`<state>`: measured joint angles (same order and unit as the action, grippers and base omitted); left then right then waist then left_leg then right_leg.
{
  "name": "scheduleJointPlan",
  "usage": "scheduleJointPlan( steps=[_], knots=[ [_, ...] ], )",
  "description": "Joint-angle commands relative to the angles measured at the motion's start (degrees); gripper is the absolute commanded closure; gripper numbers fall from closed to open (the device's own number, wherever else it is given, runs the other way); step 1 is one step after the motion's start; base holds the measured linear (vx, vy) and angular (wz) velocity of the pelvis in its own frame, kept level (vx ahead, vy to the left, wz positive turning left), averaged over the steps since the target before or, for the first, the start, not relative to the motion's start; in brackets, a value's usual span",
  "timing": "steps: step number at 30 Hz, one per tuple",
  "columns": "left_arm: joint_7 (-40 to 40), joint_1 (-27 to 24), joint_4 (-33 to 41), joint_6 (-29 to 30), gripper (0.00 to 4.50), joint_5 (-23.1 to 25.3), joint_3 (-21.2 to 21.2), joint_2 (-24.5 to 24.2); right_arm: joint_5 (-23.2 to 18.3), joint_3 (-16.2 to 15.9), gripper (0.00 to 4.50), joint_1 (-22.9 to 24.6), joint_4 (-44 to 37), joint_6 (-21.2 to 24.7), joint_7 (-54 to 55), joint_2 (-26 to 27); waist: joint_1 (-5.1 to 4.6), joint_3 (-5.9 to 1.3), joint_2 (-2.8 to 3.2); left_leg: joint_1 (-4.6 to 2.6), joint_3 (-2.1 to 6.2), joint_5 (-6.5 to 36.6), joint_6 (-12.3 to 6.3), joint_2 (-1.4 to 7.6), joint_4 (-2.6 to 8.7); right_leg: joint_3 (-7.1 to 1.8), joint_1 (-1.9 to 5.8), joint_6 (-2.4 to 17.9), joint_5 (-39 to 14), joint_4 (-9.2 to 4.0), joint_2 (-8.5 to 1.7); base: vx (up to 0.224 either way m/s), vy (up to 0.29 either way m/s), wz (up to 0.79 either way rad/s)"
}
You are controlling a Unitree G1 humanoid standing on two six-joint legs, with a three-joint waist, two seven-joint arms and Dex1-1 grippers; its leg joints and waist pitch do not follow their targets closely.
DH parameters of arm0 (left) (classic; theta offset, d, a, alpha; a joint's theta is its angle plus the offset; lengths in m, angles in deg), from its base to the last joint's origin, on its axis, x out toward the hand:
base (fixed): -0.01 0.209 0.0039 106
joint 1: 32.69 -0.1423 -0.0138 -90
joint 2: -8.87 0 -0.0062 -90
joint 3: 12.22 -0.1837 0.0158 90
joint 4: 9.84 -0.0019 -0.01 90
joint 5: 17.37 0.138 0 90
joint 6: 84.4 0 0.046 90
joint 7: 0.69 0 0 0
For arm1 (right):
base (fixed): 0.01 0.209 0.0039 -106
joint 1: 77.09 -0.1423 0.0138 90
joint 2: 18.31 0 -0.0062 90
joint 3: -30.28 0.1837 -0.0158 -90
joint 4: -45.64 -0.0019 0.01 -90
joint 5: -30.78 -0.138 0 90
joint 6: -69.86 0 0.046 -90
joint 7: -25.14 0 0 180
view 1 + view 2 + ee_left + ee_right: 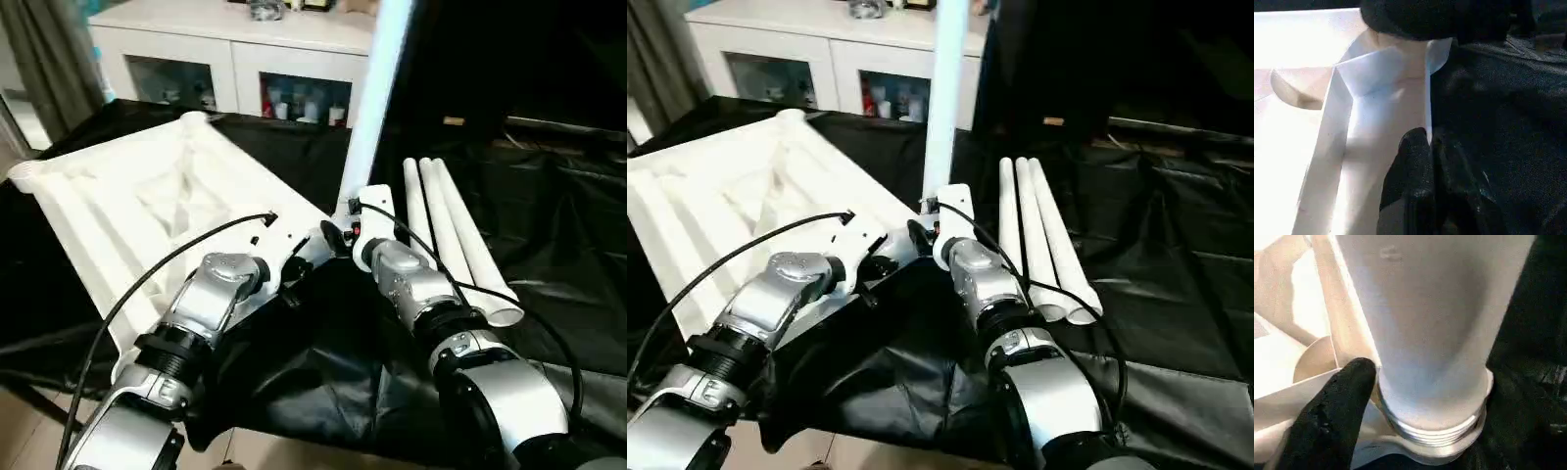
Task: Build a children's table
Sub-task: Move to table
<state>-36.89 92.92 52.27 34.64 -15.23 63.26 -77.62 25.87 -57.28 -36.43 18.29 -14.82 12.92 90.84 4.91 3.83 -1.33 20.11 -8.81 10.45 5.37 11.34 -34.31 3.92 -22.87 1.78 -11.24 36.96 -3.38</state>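
a: pincers?

b: my left gripper (1422, 161) is pinched together, tips on the rim of the upturned table top (127, 206) where it meets the black cloth (323, 362). my right gripper (1400, 396) sits at the base of the upright leg (377, 88); one black finger (1332, 416) touches its threaded end. can't tell if it's gripping.

a: counts?

b: one leg standing in the near corner socket, three loose legs (456, 240) side by side on the cloth to my right. one cabinet (235, 59) farther back.
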Motion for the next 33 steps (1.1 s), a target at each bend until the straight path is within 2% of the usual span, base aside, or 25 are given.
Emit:
scheduleJointPlan(
  steps=[1, 2, 3, 4, 5, 6, 7, 8, 12, 13, 14, 16, 18, 20, 22, 26, 28, 33],
  knots=[
    [-2.2, 1.0, 1.8, -2.5, 4.50, -0.1, -1.3, 0.1, 0.1, -2.0, 0.63, 0.1, 2.2, 0.9, -6.5, 2.2, 0.09, -3.74, 0.45, 0.37, 0.35, 15.1, 0.65, 1.16, 4.42, -2.85, 2.55, 6.4, -22.8, -6.33, -4.85, 0.000, 0.000, 0.00],
    [-2.6, 0.9, 2.0, -2.7, 4.50, -0.1, -1.4, -0.2, 0.1, -2.0, 0.63, 0.0, 2.3, 0.6, -7.3, 2.0, 0.09, -3.76, 0.39, 0.34, 0.35, 15.2, 0.63, 1.20, 4.42, -2.85, 2.52, 6.4, -22.8, -6.34, -4.87, 0.000, 0.000, 0.00],
    [-3.5, 0.4, 2.6, -3.0, 4.50, -0.1, -1.7, -1.0, 0.3, -2.3, 0.63, 0.0, 1.8, 0.4, -8.9, 1.5, 0.03, -3.87, 0.70, 0.41, 0.40, 14.8, 0.63, 1.29, 4.45, -2.89, 2.63, 6.9, -21.2, -6.15, -4.82, 0.000, 0.000, 0.00],
    [-4.1, 0.1, 3.0, -3.1, 4.50, 0.0, -1.9, -1.5, 0.4, -2.5, 0.63, 0.1, 1.5, 0.3, -10.0, 1.0, -0.03, -3.94, 0.61, 0.51, 0.40, 14.2, 0.53, 1.34, 4.42, -2.90, 2.78, 7.6, -19.3, -5.88, -4.80, 0.000, 0.000, 0.00],
    [-6.8, -1.2, 4.7, -3.9, 4.50, -0.2, -2.5, -3.5, 0.8, -3.9, 0.63, 0.8, -1.0, -0.1, -14.7, -1.0, 0.01, -3.95, 0.99, 0.45, 0.41, 14.1, 0.49, 1.32, 4.41, -2.90, 2.72, 8.0, -18.6, -5.80, -4.75, 0.000, 0.000, 0.00],
    [-7.8, -1.7, 5.3, -4.2, 4.50, -0.3, -2.7, -4.3, 0.9, -4.4, 0.63, 1.1, -2.0, -0.2, -16.5, -1.7, -0.07, -3.98, 0.85, 0.54, 0.44, 14.2, 0.35, 1.42, 4.40, -2.87, 2.89, 8.4, -17.7, -5.73, -4.71, 0.000, 0.000, 0.00],
    [-9.7, -2.6, 6.5, -4.6, 4.50, -0.5, -3.1, -5.7, 1.0, -5.4, 0.63, 1.7, -4.0, -0.2, -19.8, -3.4, -0.09, -4.08, 0.75, 0.65, 0.36, 13.1, -0.13, 1.46, 4.30, -2.96, 3.04, 9.3, -15.3, -5.50, -4.75, 0.000, 0.000, 0.00],
    [-10.1, -2.8, 6.7, -4.7, 4.50, -0.6, -3.1, -6.0, 1.0, -5.6, 0.63, 1.9, -4.5, -0.2, -20.6, -3.7, 0.02, -4.23, 0.89, 0.48, 0.17, 12.1, -0.71, 1.52, 4.09, -3.02, 2.97, 10.2, -12.5, -5.30, -4.66, 0.000, 0.000, 0.00],
    [-14.9, -4.7, 9.0, -7.8, 4.50, -1.4, -3.8, -8.7, 2.1, -7.9, 0.63, 3.5, -8.1, -1.2, -27.8, -7.3, 0.40, -4.57, 1.08, 0.42, 0.08, 8.8, -1.33, 1.66, 3.85, -2.94, 3.14, 12.8, -5.7, -4.48, -4.52, 0.000, 0.000, 0.00],
    [-18.6, -6.0, 11.1, -9.1, 4.50, -2.4, -4.3, -10.8, 2.6, -9.4, 0.63, 4.9, -10.5, -2.0, -33.5, -10.0, 0.53, -4.71, 1.15, 0.30, 0.05, 7.6, -1.72, 1.67, 3.75, -2.83, 3.21, 13.7, -2.1, -4.12, -4.37, 0.000, 0.000, 0.00],
    [-19.1, -6.2, 11.4, -9.2, 4.50, -2.5, -4.4, -11.1, 2.6, -9.5, 0.63, 5.1, -10.8, -2.1, -34.3, -10.4, 0.48, -4.65, 1.16, 0.36, -0.05, 7.3, -2.26, 1.84, 3.70, -2.86, 3.15, 14.3, 0.0, -3.87, -4.40, 0.000, 0.000, 0.00],
    [-22.1, -7.3, 13.5, -10.9, 4.50, -3.4, -4.8, -13.0, 2.2, -10.5, 0.63, 6.3, -13.5, -1.7, -38.6, -12.4, 0.56, -4.68, 1.19, 0.40, -0.15, 6.6, -2.76, 1.69, 3.66, -2.79, 3.29, 15.1, 1.6, -3.78, -4.29, 0.000, 0.000, 0.00],
    [-24.9, -8.4, 15.5, -11.9, 4.50, -3.9, -5.2, -15.0, 1.8, -11.6, 0.63, 7.7, -16.6, -1.4, -42.8, -14.5, 0.58, -4.56, 1.10, 0.38, -0.13, 7.3, -2.91, 1.95, 3.81, -2.83, 3.38, 15.0, 0.7, -3.92, -4.43, 0.000, 0.000, 0.00],
    [-28.2, -9.5, 17.2, -12.8, 4.50, -4.5, -5.2, -17.5, 1.0, -12.9, 0.63, 9.4, -20.7, -1.0, -47.9, -17.0, 0.93, -4.46, 1.18, 0.16, -0.27, 7.9, -2.79, 2.00, 3.79, -2.82, 3.16, 14.7, -0.9, -4.05, -4.34, 0.000, 0.000, 0.00],
    [-29.9, -10.1, 18.1, -13.5, 4.50, -4.9, -5.1, -18.9, 0.5, -13.4, 0.63, 10.3, -22.8, -0.3, -50.2, -18.3, 1.13, -4.28, 1.01, 0.28, -0.33, 8.8, -2.52, 2.03, 3.96, -2.84, 3.24, 14.1, -3.0, -4.34, -4.38, 0.000, 0.000, 0.00],
    [-31.5, -10.8, 19.0, -14.0, 4.50, -5.5, -4.8, -20.2, 0.4, -13.7, 0.63, 11.2, -24.5, 0.0, -52.4, -19.1, 1.42, -4.18, 0.94, 0.03, -0.45, 10.1, -1.60, 1.99, 4.05, -2.92, 3.04, 13.4, -6.3, -4.64, -4.44, 0.000, 0.000, 0.00],
    [-32.0, -11.1, 19.5, -14.0, 4.50, -5.8, -4.8, -20.8, 0.1, -13.8, 0.63, 11.9, -25.7, 0.7, -53.4, -19.3, 1.39, -4.25, 0.87, 0.14, -0.47, 9.4, -1.26, 2.02, 4.09, -2.93, 3.14, 12.8, -6.0, -4.51, -4.41, 0.000, 0.000, 0.00],
    [-32.2, -11.4, 19.1, -14.5, 4.50, -5.5, -4.8, -21.1, -0.3, -14.7, 1.13, 13.3, -27.8, 2.3, -54.4, -19.4, 1.41, -4.35, 0.81, 0.11, -0.62, 8.4, -1.44, 2.00, 3.97, -2.98, 3.10, 12.8, -4.8, -4.42, -4.36, 0.000, 0.000, 0.00]
  ],
)
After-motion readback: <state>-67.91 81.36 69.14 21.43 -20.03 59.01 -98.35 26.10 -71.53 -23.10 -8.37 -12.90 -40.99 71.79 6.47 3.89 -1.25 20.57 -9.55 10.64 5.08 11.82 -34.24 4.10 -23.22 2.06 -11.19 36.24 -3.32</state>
